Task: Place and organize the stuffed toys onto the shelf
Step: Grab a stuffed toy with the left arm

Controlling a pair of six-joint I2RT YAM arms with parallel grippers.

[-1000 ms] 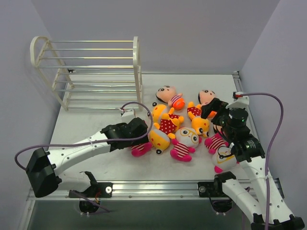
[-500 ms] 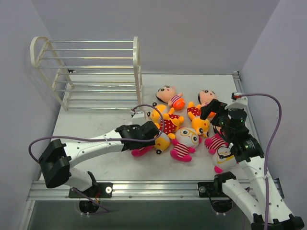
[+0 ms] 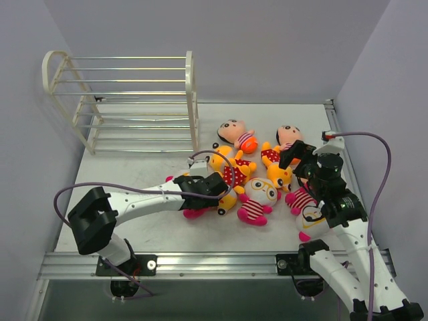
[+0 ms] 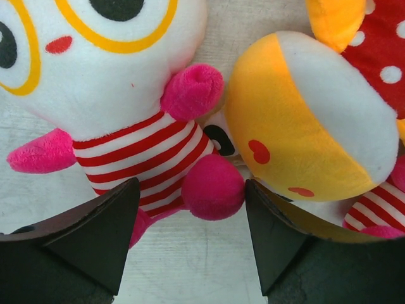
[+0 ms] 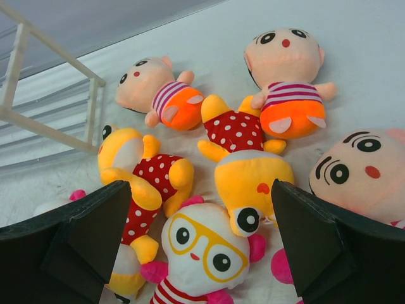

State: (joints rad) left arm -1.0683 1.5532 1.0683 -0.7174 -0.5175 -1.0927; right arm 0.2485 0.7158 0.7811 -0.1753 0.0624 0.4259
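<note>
Several stuffed toys lie in a heap right of centre: two peach-faced ones [image 3: 234, 132] [image 3: 289, 136], yellow ones in red dotted dresses [image 3: 231, 168] [image 3: 277, 172], and a white one with glasses [image 3: 259, 195]. My left gripper [image 3: 217, 190] [image 4: 191, 187] hovers low over the table, open. The glasses toy's pink foot [image 4: 212, 187] lies between its fingertips, against the right finger, and a yellow head [image 4: 304, 126] is just to the right. My right gripper [image 3: 299, 160] [image 5: 201, 187] hovers open above the heap, holding nothing. The shelf [image 3: 134, 100] stands at the back left, with no toys on it.
More toys lie beside the right arm [image 3: 304, 200] [image 3: 313, 224], partly hidden by it. Pink legs [image 3: 194, 212] stick out under the left gripper. Grey walls close in the table on the left, back and right. A metal rail [image 3: 214, 257] runs along the near edge.
My left arm has stretched to the right along the table into the heap, and its jaws have narrowed a little. The right arm has barely moved.
</note>
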